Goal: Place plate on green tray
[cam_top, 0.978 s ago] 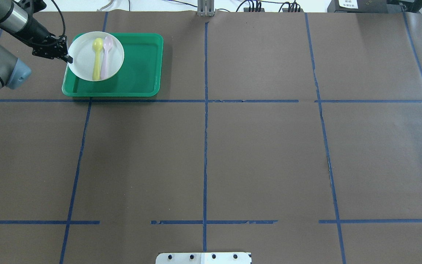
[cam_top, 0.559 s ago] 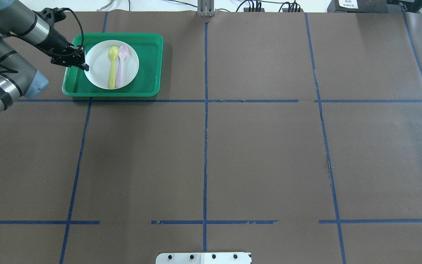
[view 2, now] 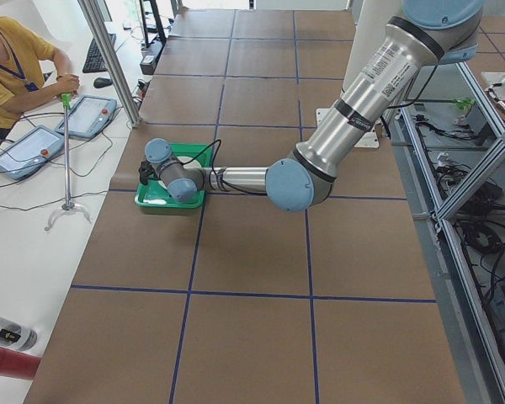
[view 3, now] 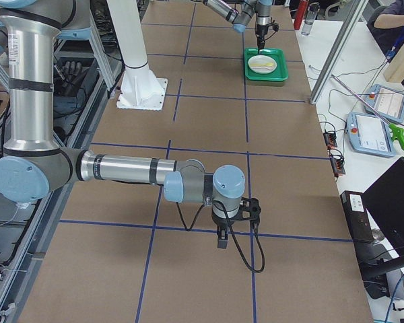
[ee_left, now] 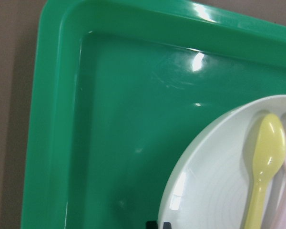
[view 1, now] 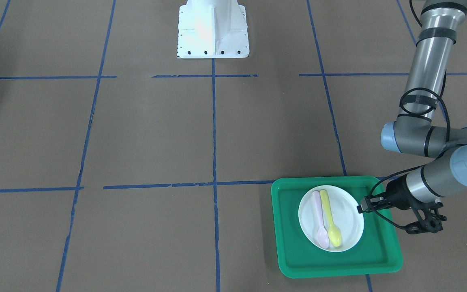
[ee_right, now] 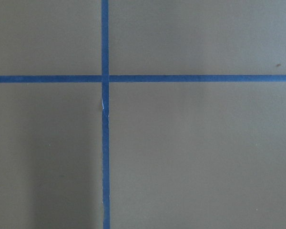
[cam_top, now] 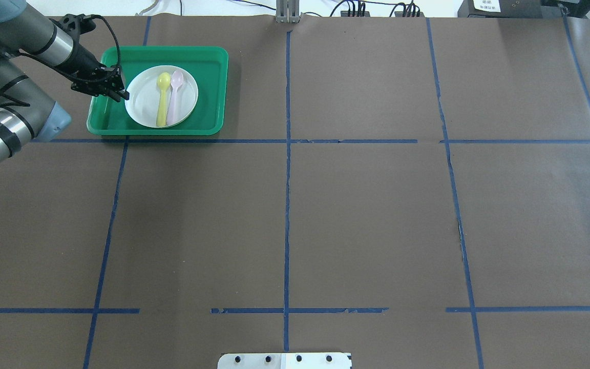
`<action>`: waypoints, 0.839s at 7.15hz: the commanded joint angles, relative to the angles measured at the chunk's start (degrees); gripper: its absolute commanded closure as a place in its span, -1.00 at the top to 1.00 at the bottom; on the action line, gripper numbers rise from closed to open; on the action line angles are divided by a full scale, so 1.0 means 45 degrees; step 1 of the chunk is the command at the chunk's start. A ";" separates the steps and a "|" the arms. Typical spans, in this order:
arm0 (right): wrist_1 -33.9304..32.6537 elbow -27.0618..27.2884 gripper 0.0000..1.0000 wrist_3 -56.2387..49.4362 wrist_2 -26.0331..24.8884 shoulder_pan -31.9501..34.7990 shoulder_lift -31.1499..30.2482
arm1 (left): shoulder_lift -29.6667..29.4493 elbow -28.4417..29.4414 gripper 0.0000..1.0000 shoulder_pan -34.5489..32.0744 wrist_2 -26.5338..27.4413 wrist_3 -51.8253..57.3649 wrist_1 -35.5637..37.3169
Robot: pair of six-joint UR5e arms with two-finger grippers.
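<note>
Now the left gripper [cam_top: 123, 95] is letting go of the rim of the plate [cam_top: 143, 106]; earlier overhanging the far corner of the green tray [cam_top: 208, 82], the plate sits lower, wholly inside it, just beyond the fingertips; whether the right gripper [view 3: 221, 240] is parted cannot be told.

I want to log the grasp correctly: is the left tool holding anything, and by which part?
The left tool is letting go of the plate's outer rim, on the side facing the arm, over the green tray.
</note>
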 commanded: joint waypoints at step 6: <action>0.0000 0.0009 1.00 0.0000 0.0000 0.0000 0.0008 | 0.4857 -0.5398 1.00 -0.3559 -0.0079 0.8923 0.5696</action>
